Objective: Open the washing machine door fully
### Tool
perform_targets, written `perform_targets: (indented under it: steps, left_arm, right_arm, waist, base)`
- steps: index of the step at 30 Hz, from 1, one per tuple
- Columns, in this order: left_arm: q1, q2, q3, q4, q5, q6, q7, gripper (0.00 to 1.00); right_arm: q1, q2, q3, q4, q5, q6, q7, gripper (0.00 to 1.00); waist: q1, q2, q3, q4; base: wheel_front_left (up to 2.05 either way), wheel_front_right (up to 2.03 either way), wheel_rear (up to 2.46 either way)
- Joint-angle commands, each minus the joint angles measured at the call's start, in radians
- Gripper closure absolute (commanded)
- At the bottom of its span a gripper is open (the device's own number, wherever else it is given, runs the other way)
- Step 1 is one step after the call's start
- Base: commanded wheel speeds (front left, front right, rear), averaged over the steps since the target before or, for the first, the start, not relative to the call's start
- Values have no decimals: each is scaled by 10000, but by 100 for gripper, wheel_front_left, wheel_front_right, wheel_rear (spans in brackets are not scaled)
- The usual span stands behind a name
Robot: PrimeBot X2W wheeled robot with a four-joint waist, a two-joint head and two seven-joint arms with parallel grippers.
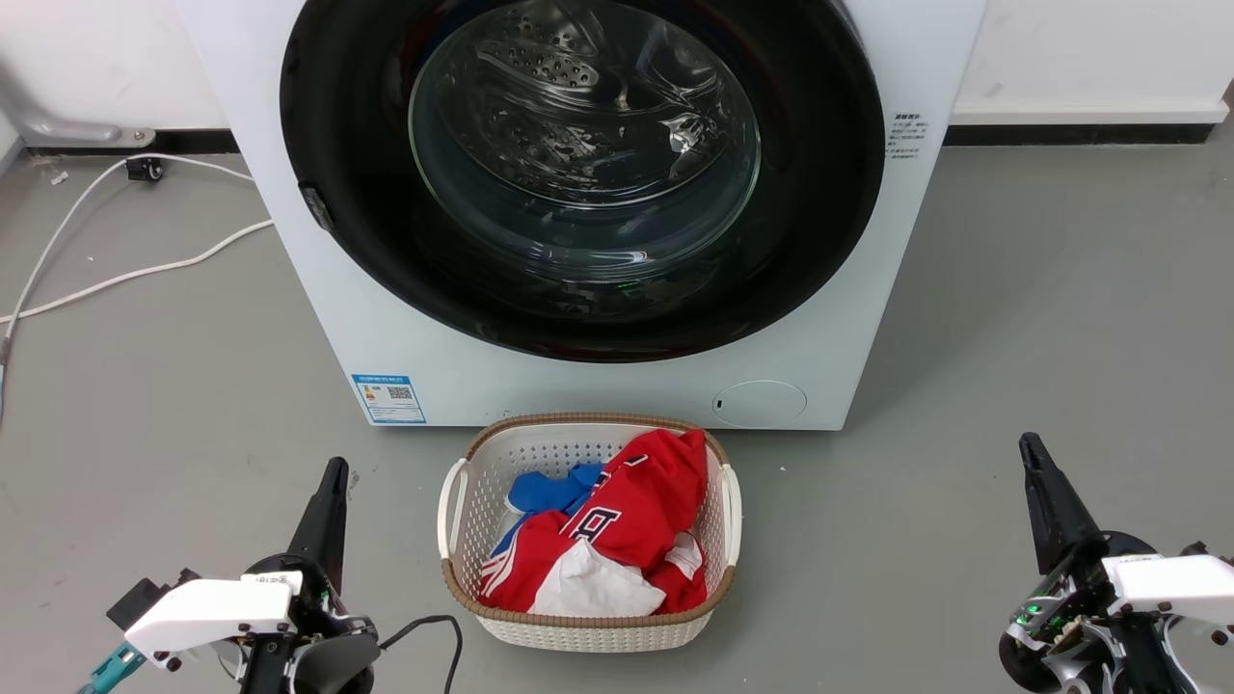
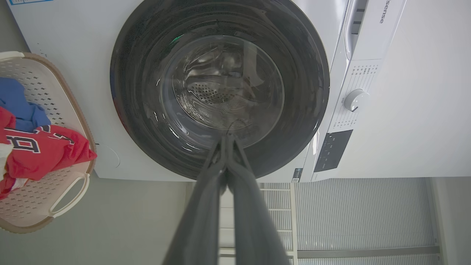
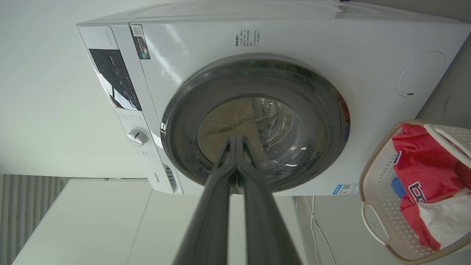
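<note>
So the washing machine door sits closed, flush in the front of the white washing machine — glossy black ring, bulging glass in the middle, and you can see the steel drum through it. The left gripper hangs low on the left with its two dark fingers pressed together, gripping nothing, well apart from the door. Same deal for the right gripper on the right — fingers meeting tip to tip, nothing between them. On the grey floor, just in front of the machine's bottom edge, there's a white laundry basket with a red shirt plus some blue and white fabric in it.
</note>
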Motion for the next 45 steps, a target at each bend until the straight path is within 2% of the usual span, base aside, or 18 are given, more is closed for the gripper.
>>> perform_targets:
  steps: [1, 2, 3, 11, 16, 24, 35, 45]
  left_arm:
    - [-85, -6, 6, -6, 37, -28, -5, 100]
    - [-85, -6, 6, -6, 37, -28, -5, 100]
    - [0, 0, 0, -2, 0, 0, -4, 0]
    - [241, -23, -70, 42, 117, 2, -233, 0]
    - [279, -20, 53, -106, 894, 24, -482, 0]
    - [319, -15, 6, -707, 2678, 375, -857, 0]
    - [549, 0, -648, -1254, 5677, 900, -1317, 0]
    - [684, 266, -1247, -1436, 7491, 1524, -1690, 0]
  right_arm:
    - [-147, 36, 5, 2, -3, 1, -22, 100]
    - [-147, 36, 5, 2, -3, 1, -22, 100]
    - [1, 0, 0, -1, -2, 0, -4, 0]
    - [265, 8, -2, 155, -165, -3, -231, 0]
    - [322, 8, -167, 92, -849, -3, -481, 0]
    - [413, 7, -285, -627, -2953, -2, -856, 0]
    - [742, 6, 73, -1563, -6147, 0, -1317, 0]
    - [1068, 4, 462, -1957, -8490, 1, -1693, 0]
  waist:
    - [0, 0, 0, 0]
    - [0, 0, 0, 0]
    - [0, 0, 0, 0]
    - [0, 0, 6, 0]
    - [0, 0, 16, -1]
    - [0, 0, 47, 2]
    - [0, 0, 56, 22]
    - [0, 0, 42, 34]
  base:
    - [0, 0, 0]
    - [0, 0, 0]
    - [0, 0, 0]
    - [0, 0, 0]
    - [0, 0, 0]
    - [0, 0, 0]
    - [0, 0, 0]
    - [0, 0, 0]
